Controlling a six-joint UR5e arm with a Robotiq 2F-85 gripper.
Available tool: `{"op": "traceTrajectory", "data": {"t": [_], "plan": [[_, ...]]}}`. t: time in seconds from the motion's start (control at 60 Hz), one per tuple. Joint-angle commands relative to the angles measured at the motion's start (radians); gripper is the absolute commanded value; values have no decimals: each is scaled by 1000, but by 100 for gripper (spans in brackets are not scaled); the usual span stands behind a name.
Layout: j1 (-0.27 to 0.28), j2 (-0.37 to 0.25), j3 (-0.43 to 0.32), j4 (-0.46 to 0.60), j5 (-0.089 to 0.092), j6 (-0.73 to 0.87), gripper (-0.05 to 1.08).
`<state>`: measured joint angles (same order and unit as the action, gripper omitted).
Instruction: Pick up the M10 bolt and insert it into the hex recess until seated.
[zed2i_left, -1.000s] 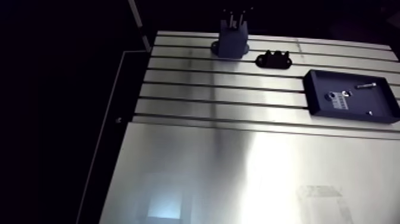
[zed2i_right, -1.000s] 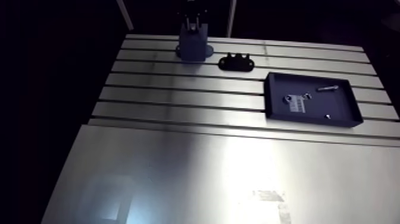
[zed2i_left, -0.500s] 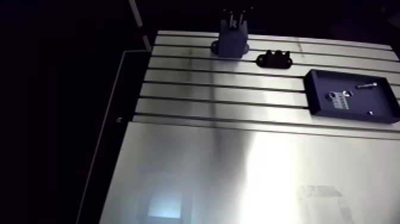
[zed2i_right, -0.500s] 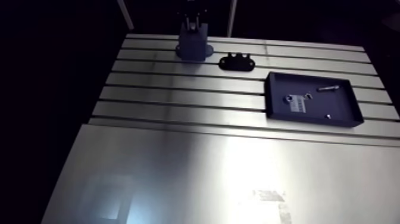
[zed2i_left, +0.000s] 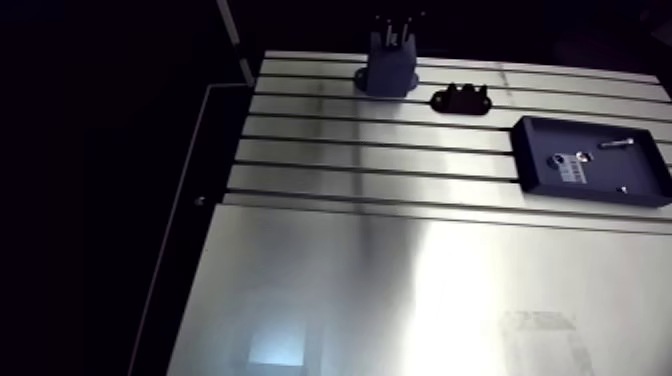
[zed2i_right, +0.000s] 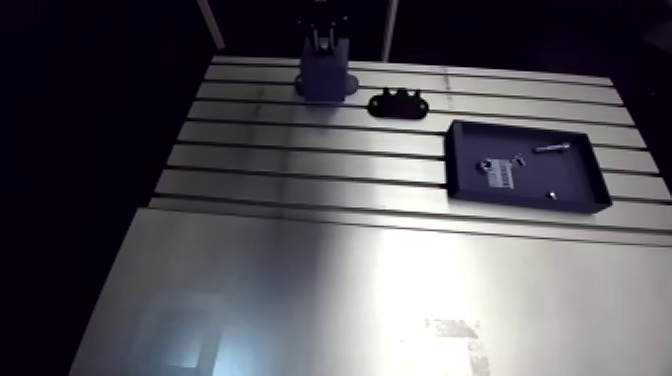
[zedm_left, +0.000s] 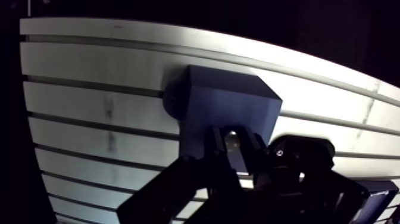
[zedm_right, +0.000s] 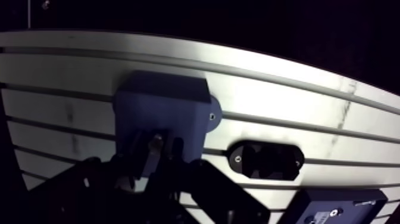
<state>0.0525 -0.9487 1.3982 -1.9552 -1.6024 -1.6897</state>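
Wrist view shows my gripper (zedm_left: 234, 138) clamped on the M10 bolt (zedm_right: 156, 148) above the blue block (zedm_right: 158, 101): pickup done, seating likely left.

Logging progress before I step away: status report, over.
Gripper shut on bolt, at the blue block. Seating cannot be seen. Black fixture beside block, apart.
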Motion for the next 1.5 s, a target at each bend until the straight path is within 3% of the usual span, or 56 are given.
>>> {"op": "traceTrajectory", "data": {"t": [0.017, 0.733, 1.5], "plan": [[1, 0, 3, 0, 0, 0, 71], [0, -3, 2, 2, 6, -37, 76], [0, -3, -8, 3, 5, -243, 78]]}}
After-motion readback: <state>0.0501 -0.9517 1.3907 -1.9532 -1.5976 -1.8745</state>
